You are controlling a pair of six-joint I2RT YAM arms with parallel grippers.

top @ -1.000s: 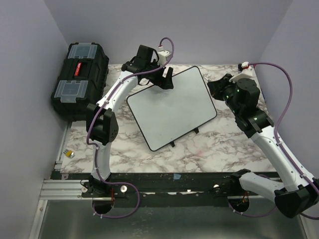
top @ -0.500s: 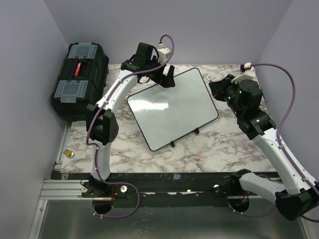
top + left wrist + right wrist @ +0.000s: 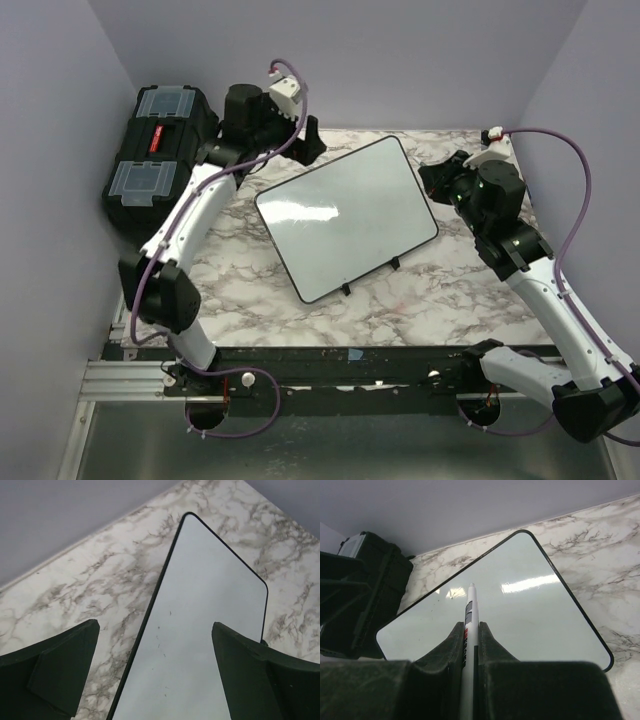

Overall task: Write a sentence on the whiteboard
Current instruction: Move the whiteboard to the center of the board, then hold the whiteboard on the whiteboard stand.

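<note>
- whiteboard [image 3: 345,215] lies on the marble surface [image 3: 440,290] between the two arms. It is turned at an angle, with one short edge facing the black toolbox [image 3: 160,155] side.
- The board face is blank. No sentence is on it, only a few faint specks in the left wrist view.
- right gripper [image 3: 437,182] is clenched on a marker [image 3: 469,625]. The barrel is pinched between the fingers and the tip points forward over the board.
- Can't tell whether the cap is on. Can't tell tip height either, but nothing suggests contact with the board.
- From the top view the right gripper sits just beside the board's right edge, not over the writing area.
- left gripper [image 3: 308,142] is released, jaws wide with nothing between them. It hovers near the board's far-left corner, between the board and the toolbox.
- Step, my read: pre-write. The pen is in hand, the board is placed, and the first stroke is not yet made.
- Next move needs:
  - the right arm to carry the tip to the start of the top line and come down to light contact
  - a pen angle that lets the tip drag cleanly
  - strokes that follow the board's rotated edges, not the surface's
- Risk: the board may slide under pen pressure. The left gripper is raised well above the board, not placed to pin the corner.
</note>
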